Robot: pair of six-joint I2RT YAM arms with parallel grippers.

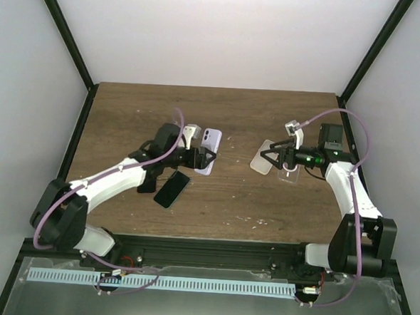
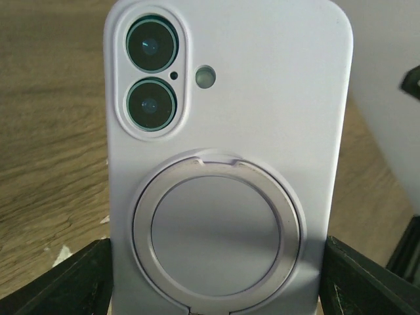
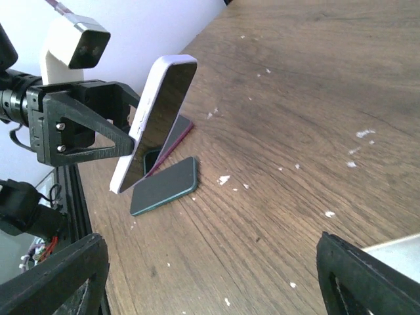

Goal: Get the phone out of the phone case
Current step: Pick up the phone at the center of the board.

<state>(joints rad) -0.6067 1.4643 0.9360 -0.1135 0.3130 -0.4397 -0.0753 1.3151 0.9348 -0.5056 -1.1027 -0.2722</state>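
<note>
Left gripper (image 1: 204, 159) clamps the lilac case (image 2: 230, 131), phone (image 3: 161, 111) inside, tilted over the desk (image 3: 295, 98); a dark phone (image 3: 164, 187) lies beneath. Right gripper (image 1: 267, 159) gapes empty by a clear case (image 1: 289, 176).

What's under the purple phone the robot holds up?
A dark phone lies flat on the table below the purple phone. A red-edged thing behind is mostly covered; what it is, unclear.

Top cam: high up at near edge, looks down on whole desk (image 1: 229, 201), far off. L wrist cam: v. close, square on back of cased phone (image 2: 262, 98). R wrist cam: low, looks across desk at same phone, side-on. All 3 share it.
</note>
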